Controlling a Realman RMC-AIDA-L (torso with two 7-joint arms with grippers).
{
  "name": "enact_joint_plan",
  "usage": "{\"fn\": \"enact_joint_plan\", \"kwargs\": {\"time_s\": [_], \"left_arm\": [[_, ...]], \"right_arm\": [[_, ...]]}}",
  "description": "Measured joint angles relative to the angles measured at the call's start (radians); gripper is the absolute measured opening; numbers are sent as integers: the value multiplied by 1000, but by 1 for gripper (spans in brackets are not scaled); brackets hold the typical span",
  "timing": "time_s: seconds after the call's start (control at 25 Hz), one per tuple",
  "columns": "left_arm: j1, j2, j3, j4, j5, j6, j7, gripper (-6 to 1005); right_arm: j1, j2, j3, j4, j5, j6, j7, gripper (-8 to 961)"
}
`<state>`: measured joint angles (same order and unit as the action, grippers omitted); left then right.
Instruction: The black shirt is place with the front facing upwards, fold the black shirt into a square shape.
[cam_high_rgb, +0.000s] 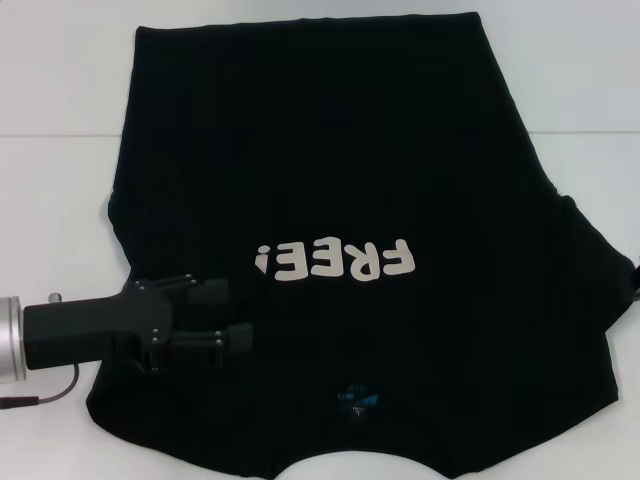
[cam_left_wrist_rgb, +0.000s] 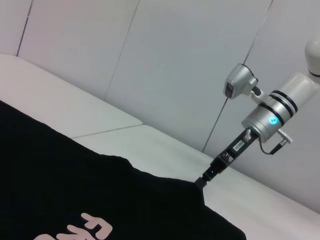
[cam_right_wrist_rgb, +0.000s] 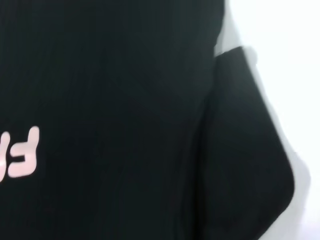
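Folding looks barely begun — the large black cloth T-shirt (cam_high_rgb: 340, 180) lies front-up across the white table (cam_high_rgb: 60, 70). Left gripper (cam_high_rgb: 240, 315), jaws spread, hovers over the left sleeve side; right gripper (cam_left_wrist_rgb: 200, 182) touches the opposite edge, fingers unreadable. Next: spread the sleeve at the right gripper outward.

The black shirt (cam_high_rgb: 330, 180) comes close to the near edge of the head view, but its collar and shoulder line show. Its right sleeve leaves that picture at the table's (cam_high_rgb: 60, 80) right side, where the right gripper (cam_left_wrist_rgb: 200, 181) is all but out of frame; in the left wrist view its fingertips are too small to tell. The small blue neck label (cam_high_rgb: 357, 400) is unreadable.
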<state>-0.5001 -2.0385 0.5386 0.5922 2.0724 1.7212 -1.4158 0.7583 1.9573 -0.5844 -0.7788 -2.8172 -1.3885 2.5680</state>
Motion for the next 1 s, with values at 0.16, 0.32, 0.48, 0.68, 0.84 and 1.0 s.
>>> {"fn": "enact_joint_plan", "kwargs": {"time_s": [0.16, 0.32, 0.48, 0.68, 0.84, 1.0], "left_arm": [[-1, 0, 0, 0, 0, 0, -2, 873], [-2, 1, 0, 0, 0, 0, -5, 873], [-3, 2, 0, 0, 0, 0, -6, 872], [-3, 3, 0, 0, 0, 0, -11, 872], [-6, 3, 1, 0, 0, 0, -15, 873], [-7, 4, 1, 0, 0, 1, -16, 873]], "right_arm": [[-8, -6, 12, -48, 2, -28, -5, 14], [-14, -12, 15, -105, 3, -63, -15, 12], [-16, -13, 16, -173, 7, -101, -29, 13], [-15, -15, 14, -238, 36, -130, -38, 14], [22, -5, -9, -241, 55, -144, -80, 14], [51, 10, -64, -236, 54, -139, -87, 15]]}}
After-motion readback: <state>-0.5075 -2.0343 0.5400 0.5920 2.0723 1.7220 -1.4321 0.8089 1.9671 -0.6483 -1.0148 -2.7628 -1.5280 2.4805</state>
